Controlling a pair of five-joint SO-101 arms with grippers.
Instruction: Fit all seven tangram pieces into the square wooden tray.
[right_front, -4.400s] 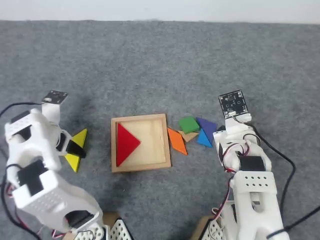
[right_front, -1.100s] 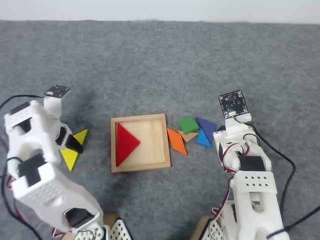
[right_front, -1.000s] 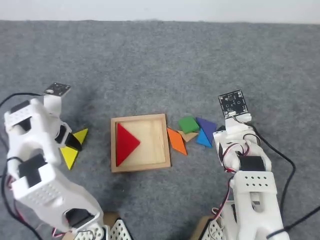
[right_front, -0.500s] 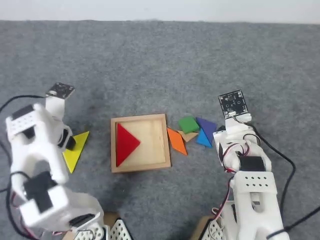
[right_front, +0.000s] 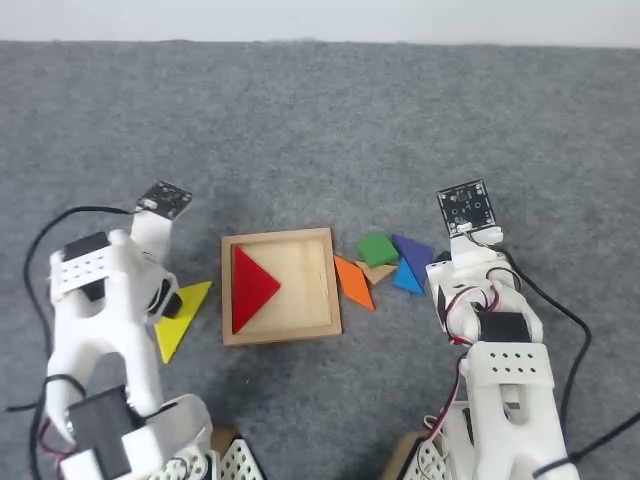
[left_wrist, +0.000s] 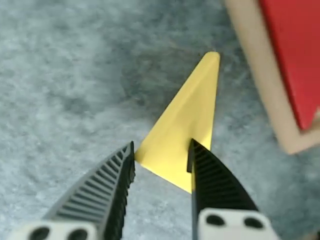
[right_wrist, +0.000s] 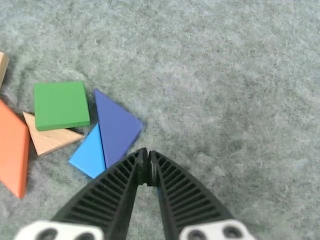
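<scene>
- Yellow triangle (left_wrist: 186, 120), clamped by its end in left gripper (left_wrist: 161, 146), is risking pivoting loose.
- Tip is risking snagging tray (right_front: 280, 335) rim.
- Right gripper (right_wrist: 146, 153) is sitting closed.

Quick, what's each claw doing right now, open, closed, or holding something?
Left claw: closed on the yellow triangle.
Right claw: closed, holding nothing.

tray (right_front: 277, 237): square, pale wood, flat on the grey mat.
red triangle (right_front: 250, 287): large, flat in the tray's left half, long edge along the left wall.
yellow triangle (right_front: 183, 318): just left of the tray, tip near its wall; possibly lifted.
orange parallelogram (right_front: 353, 281): against the tray's right wall.
green square (right_front: 377, 248), wood triangle (right_front: 377, 272), light blue triangle (right_front: 407, 277), dark blue triangle (right_front: 412, 250): clustered, touching, right of the orange.
</scene>
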